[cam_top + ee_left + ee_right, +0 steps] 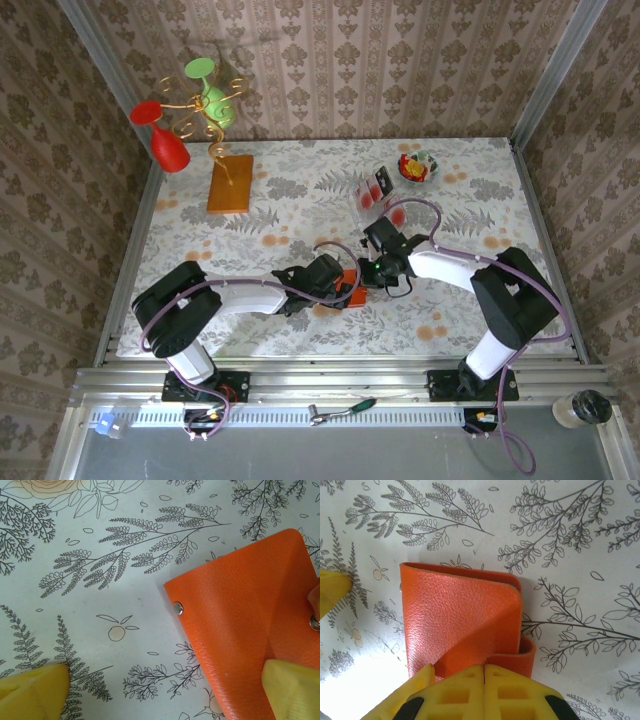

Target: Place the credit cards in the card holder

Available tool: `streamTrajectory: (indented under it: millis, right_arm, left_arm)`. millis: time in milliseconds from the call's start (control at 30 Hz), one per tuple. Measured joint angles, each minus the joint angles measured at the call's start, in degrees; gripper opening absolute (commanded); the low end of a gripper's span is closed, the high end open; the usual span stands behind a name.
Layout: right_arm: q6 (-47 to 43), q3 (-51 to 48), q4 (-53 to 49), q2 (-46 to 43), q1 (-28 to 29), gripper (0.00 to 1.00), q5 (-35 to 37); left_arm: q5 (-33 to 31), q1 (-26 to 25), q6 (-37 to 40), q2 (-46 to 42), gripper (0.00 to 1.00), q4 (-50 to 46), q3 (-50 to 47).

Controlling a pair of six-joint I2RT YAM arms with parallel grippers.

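Note:
The orange card holder lies on the patterned tablecloth between my two grippers. My right gripper is shut on the right side of the card holder, whose flap curls up at the right side. My left gripper is open. One yellow fingertip rests over the card holder and the other hangs over bare cloth. From above, the left gripper and right gripper meet at the holder. Pale credit cards with red round marks sit further back.
The cards lie in a clear plastic tray. A small bowl of colourful bits stands behind it. At the back left are an orange-brown board with a gold wire stand, a red glass and a green glass. Walls enclose the table.

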Motion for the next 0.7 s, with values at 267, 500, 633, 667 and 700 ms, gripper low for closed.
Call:
streamTrajectory:
  millis: [267, 500, 633, 667, 700]
  right_arm:
    - [0.68, -2.38, 2.64, -1.6, 0.11, 0.0, 0.04]
    - [0.68, -2.95, 3.19, -1.77, 0.59, 0.0, 0.07]
    - [0.68, -2.95, 3.21, -1.77, 0.74, 0.0, 0.28]
    - [0.7, -2.95, 3.21, -1.77, 0.74, 0.0, 0.33]
    - [0.81, -2.95, 3.21, -1.7, 0.74, 0.0, 0.35]
  left_arm:
    - [-0.02, 0.0, 0.0, 0.02, 1.0, 0.0, 0.0]
    - [-0.02, 0.0, 0.0, 0.04, 1.0, 0.0, 0.0]
    - [-0.02, 0.0, 0.0, 0.04, 1.0, 0.02, 0.0]
    - [-0.02, 0.0, 0.0, 0.04, 1.0, 0.02, 0.0]
    - [-0.02, 0.0, 0.0, 0.04, 1.0, 0.02, 0.0]
